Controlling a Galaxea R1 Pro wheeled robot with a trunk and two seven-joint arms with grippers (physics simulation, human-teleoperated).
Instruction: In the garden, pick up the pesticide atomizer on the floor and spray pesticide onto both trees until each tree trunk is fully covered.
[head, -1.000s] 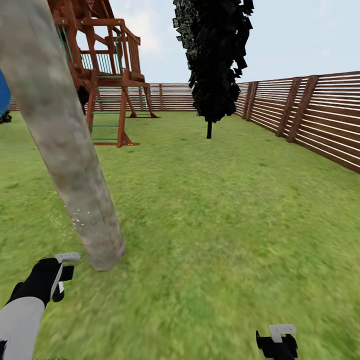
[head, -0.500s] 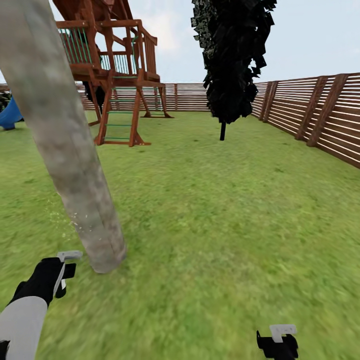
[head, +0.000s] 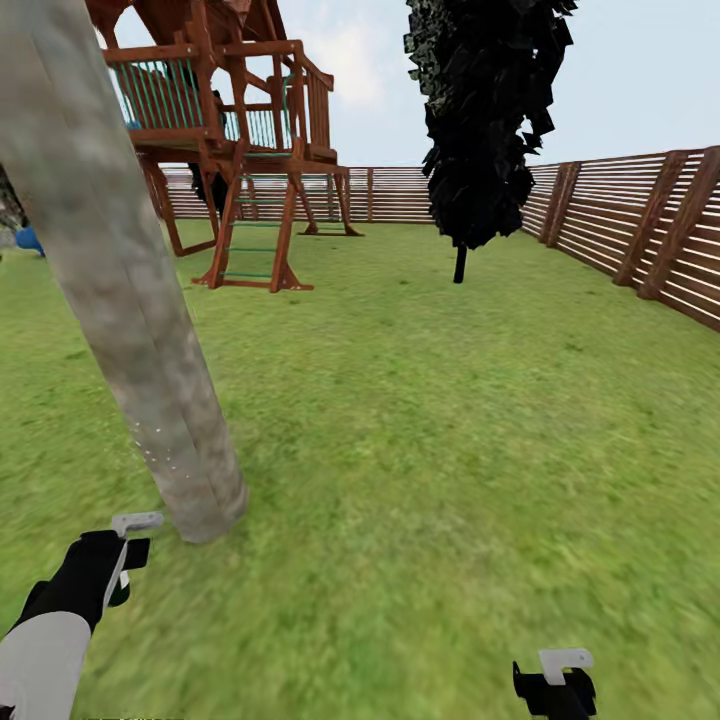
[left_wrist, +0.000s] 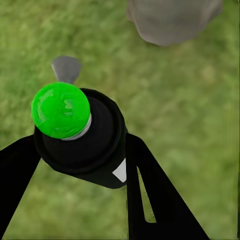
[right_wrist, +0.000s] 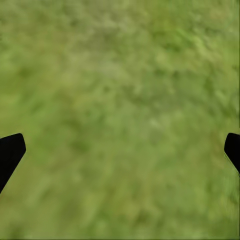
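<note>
Grass (head: 450, 450) is being faced, bottle (left_wrist: 82, 135) is being clamped in left claw (left_wrist: 80, 165) near trunk (head: 120, 290), right claw (right_wrist: 120, 150) is being held wide open, empty.

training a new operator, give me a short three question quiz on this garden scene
1. True or false: the left hand holds the pesticide atomizer.
2. What colour is the atomizer's top in the left wrist view? A red, B green, C white.
3. The right hand is open over the ____.

Key: 1 true. 2 B. 3 grass.
</note>
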